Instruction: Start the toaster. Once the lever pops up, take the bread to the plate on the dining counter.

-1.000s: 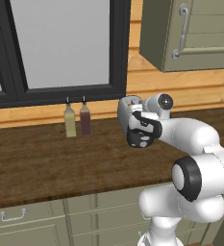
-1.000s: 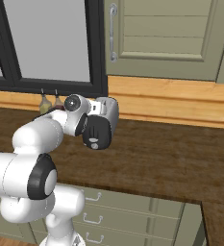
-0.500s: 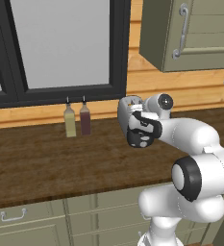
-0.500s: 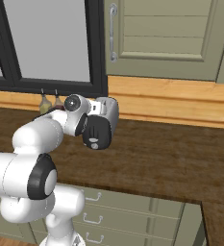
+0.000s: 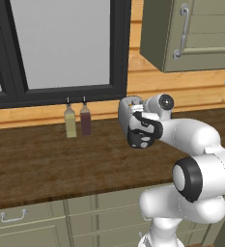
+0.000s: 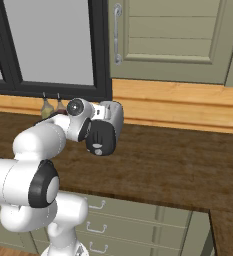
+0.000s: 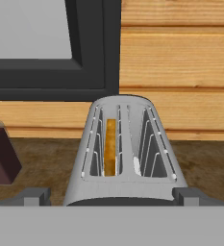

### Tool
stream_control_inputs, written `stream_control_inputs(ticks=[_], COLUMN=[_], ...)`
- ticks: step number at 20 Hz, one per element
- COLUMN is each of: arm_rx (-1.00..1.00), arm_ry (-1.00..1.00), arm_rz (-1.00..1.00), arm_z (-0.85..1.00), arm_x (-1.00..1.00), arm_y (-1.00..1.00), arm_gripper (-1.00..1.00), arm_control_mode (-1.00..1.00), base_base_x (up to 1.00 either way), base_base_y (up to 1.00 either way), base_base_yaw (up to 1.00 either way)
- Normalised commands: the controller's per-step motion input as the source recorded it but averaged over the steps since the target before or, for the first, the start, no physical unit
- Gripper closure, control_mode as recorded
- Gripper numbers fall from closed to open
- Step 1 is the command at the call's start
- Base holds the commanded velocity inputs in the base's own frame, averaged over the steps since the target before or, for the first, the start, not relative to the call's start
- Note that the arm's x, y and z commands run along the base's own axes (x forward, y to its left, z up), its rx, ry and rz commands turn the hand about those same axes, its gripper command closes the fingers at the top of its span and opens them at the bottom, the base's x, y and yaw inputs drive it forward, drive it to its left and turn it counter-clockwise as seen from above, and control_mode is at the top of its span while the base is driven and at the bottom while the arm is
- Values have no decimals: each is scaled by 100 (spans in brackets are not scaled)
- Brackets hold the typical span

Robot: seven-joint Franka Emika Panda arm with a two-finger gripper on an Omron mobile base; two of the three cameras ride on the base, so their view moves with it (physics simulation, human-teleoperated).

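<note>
The silver-grey toaster stands on the dark wood worktop against the wooden wall, seen end-on with its two slots facing up. The bread sits upright in the left slot, orange-brown, with its top edge below the slot rim. My gripper is open, its two fingertips standing wide on either side of the toaster's near end, apart from it. From the base, the hand hangs just in front of the toaster, and likewise the hand before the toaster. The plate and dining counter are out of view.
Two slim bottles stand left of the toaster below the black-framed window; the dark red bottle shows at the left. A grey-green wall cabinet hangs above. Drawers run below the worktop.
</note>
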Motion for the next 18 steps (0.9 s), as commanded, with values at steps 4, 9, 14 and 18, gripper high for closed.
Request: stream_control_inputs(ticks=[4,9,14,18], arm_rx=[0,0,0,0], arm_ry=[0,0,0,0], arm_rz=[0,0,0,0], arm_z=[0,0,0,0], arm_x=[0,0,0,0], arm_y=[0,0,0,0], arm_gripper=[-100,-100,-100,-100], arm_control_mode=[-100,-100,-100,-100], base_base_x=[0,0,0,0], base_base_y=[0,0,0,0], base_base_yaw=[0,0,0,0])
